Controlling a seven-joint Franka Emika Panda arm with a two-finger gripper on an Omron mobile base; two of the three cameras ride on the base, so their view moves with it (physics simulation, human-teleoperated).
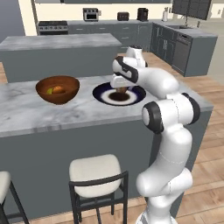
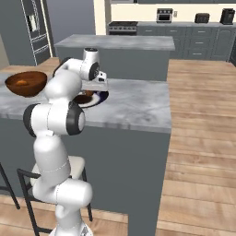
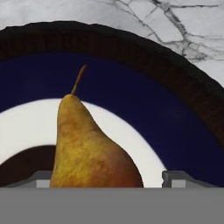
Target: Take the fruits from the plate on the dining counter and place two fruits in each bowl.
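Hovering low at frame centre over plate [image 1: 101, 93], gripper [image 3: 107, 179] straddling pear [image 3: 87, 148], fingertips [image 3: 177, 178] flanking its base; grip undeterminable.

Hand view: the pear [image 3: 89, 148] is cut off at its lower end by the grey gripper body; the plate [image 3: 175, 109] runs off the left and right edges. Left base view: the gripper [image 1: 121, 90] partly hides the fruit beneath it. Fruits in the brown bowl [image 1: 57, 89] are too small to identify.
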